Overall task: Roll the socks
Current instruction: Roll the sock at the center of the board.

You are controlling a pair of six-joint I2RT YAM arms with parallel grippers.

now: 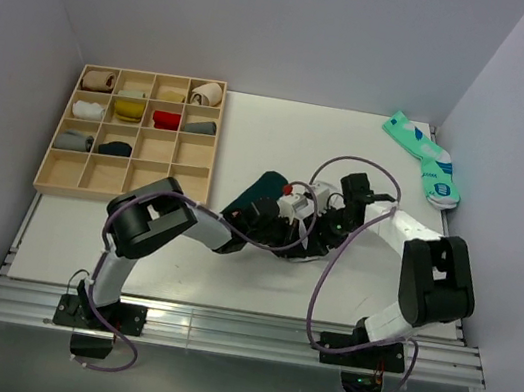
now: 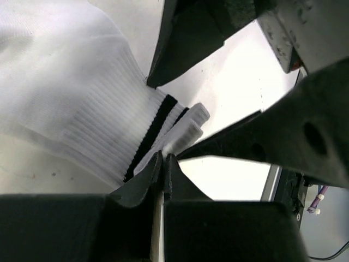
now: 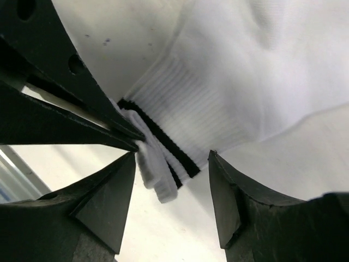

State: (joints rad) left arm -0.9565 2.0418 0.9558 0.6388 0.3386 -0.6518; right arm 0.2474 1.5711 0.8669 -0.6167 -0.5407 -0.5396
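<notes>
Left gripper (image 2: 163,173): pinching sock (image 2: 71,98) by cuff (image 2: 163,117) edge.
Right gripper (image 3: 173,191): spread, cuff between jaws.
Risk: thin pinch slips, cuff drops.

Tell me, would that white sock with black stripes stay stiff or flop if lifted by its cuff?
Probably floppy: the white sock is soft ribbed knit, and its cuff bunches where the left gripper pinches it. Likely light, too, being thin fabric. It should not slip readily; the ribbing gives grip.
</notes>
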